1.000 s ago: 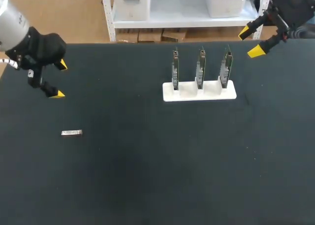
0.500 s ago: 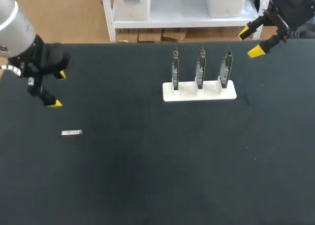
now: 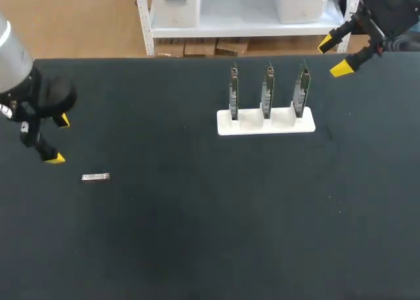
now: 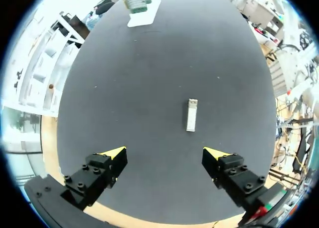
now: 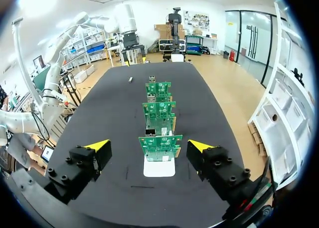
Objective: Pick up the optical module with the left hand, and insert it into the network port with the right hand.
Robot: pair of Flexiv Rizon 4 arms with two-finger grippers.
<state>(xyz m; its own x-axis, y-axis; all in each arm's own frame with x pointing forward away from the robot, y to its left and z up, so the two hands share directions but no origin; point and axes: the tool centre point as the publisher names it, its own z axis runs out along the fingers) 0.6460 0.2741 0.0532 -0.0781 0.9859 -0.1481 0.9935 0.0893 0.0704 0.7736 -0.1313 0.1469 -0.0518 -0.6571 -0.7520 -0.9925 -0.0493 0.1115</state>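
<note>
A small silver optical module [image 3: 95,177] lies flat on the black table, left of the middle. My left gripper [image 3: 58,139] hangs open a little behind and to the left of it; in the left wrist view the module [image 4: 191,114] lies ahead of the open left gripper [image 4: 165,152], nearer one finger. A white stand [image 3: 266,123] holds three upright green circuit boards with the network ports. My right gripper [image 3: 334,56] is open above the table's far right edge, and in its own view the right gripper [image 5: 148,145] faces the nearest board's broad flat side.
The black table [image 3: 210,221] carries only the module and the board stand. In the right wrist view my left arm [image 5: 122,21] shows at the far end of the table.
My left gripper has moved toward the table's front and slightly left, closing in on the module. The right arm has stayed still.
</note>
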